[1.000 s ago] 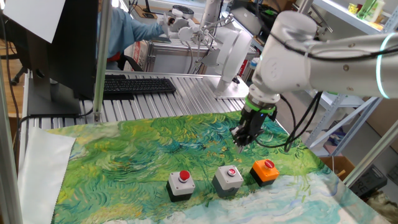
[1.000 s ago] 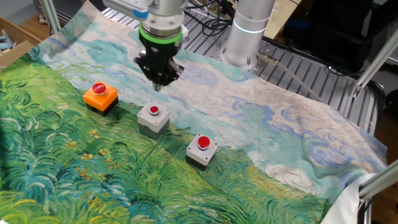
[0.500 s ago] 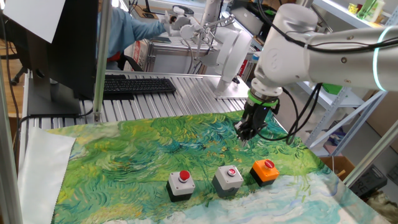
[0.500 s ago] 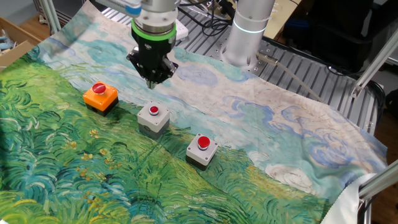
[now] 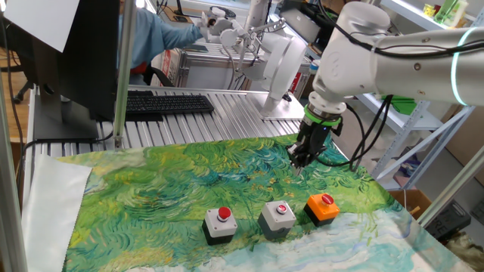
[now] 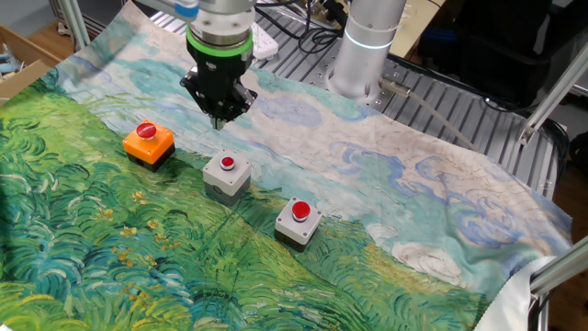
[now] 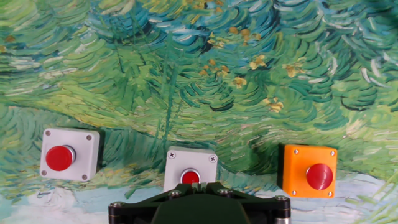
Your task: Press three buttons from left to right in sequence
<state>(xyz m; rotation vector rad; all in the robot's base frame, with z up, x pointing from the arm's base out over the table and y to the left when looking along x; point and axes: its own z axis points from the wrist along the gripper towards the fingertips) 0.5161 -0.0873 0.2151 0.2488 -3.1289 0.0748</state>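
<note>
Green and blue painted cloth (image 5: 189,181) covers the tabletop (image 5: 197,113), and the three buttons sit on it in a row near its front edge. Going left to right in the one fixed view: a grey button (image 5: 220,224) with a round red cap, then a second grey button (image 5: 277,217) just beside it, then the orange button (image 5: 323,207) at the right end, each a little apart from the next. In the hand view the same order holds, grey button (image 7: 69,154), middle grey button (image 7: 191,169), orange button (image 7: 310,170), with the middle one partly hidden behind the dark body of the claw at the bottom edge.

The claw (image 5: 300,165) points straight down, hanging above the cloth behind the row, between the middle and orange units, touching nothing. Its fingers are pressed together to a narrow tip and hold nothing. In the other fixed view the claw (image 6: 218,118) hangs above the cloth behind the gap between the orange button (image 6: 149,142) and the middle grey one (image 6: 227,173).
</note>
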